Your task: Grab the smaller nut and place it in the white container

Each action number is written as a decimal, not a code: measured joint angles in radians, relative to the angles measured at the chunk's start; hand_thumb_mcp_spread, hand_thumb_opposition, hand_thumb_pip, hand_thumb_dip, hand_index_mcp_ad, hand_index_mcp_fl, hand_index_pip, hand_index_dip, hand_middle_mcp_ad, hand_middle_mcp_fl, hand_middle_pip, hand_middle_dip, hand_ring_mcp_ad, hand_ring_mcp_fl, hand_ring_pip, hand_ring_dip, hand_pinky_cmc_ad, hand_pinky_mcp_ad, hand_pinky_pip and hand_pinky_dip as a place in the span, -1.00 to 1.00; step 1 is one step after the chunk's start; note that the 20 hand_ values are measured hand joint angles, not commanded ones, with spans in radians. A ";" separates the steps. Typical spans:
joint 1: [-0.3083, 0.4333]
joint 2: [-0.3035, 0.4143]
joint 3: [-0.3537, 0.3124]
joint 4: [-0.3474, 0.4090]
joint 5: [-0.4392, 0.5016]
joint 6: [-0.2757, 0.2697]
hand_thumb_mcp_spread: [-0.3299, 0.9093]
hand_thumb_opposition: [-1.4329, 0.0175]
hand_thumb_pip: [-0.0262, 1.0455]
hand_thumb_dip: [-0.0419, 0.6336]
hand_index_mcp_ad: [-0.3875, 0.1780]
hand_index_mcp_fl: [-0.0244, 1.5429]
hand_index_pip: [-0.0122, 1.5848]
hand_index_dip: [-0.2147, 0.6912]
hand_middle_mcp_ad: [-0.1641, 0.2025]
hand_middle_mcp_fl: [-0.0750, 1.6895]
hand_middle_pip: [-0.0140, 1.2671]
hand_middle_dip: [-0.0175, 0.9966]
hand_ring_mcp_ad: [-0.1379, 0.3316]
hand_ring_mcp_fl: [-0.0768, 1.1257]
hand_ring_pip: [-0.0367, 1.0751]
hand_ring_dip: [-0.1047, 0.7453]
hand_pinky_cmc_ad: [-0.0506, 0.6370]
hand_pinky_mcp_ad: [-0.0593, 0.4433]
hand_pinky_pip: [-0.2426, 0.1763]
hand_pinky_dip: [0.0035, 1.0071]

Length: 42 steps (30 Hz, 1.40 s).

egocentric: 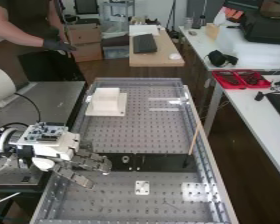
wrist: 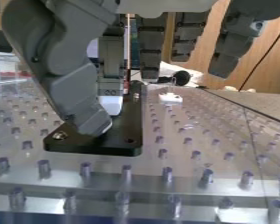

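Where the high view looks down along the bench [egocentric: 165,131], the hand [egocentric: 85,162] comes in from the left at the left end of the flat black bar [egocentric: 165,162]. Its fingers are released, reaching out and down with nothing grasped. The bearing [egocentric: 125,159] stands on the bar, just beyond the fingertips. Farther up the bench, near its left side, sits the white container [egocentric: 106,101] on a pale base. A small white plate [egocentric: 142,191] with holes lies on the near side of the bar, and a thin wooden stick [egocentric: 194,137] slants over the right rail, its dark tip at the bar's right part. To the right, red trays [egocentric: 230,82] rest on a separate white table [egocentric: 257,111].

In the wrist view, the fingers [wrist: 150,52] hang nearly straight and spread, while the thick thumb [wrist: 69,82] bends down toward the bar, its tip low over it. A screw head sits in the bar, by a corner of its end, near the thumb's tip but apart from it; the smaller nut is ungrasped and outside the container. An open hole [wrist: 130,140] shows by the other corner of that end.
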 joint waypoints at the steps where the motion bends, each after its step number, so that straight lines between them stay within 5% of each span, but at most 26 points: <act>1: 0.000 0.000 0.000 0.000 0.000 0.000 0.23 -0.22 0.48 -0.09 -0.09 -0.96 0.95 0.14 0.27 -0.71 -0.78 -0.46 0.07 -0.87 -0.77 -0.43 0.11 0.41 0.26 -0.62; 42: -0.001 -0.002 0.001 -0.014 0.007 0.005 0.23 -0.19 0.50 -0.06 -0.03 -0.91 0.95 0.13 0.29 -0.68 -0.78 -0.46 0.07 -0.87 -0.77 -0.43 0.12 0.37 0.33 -0.62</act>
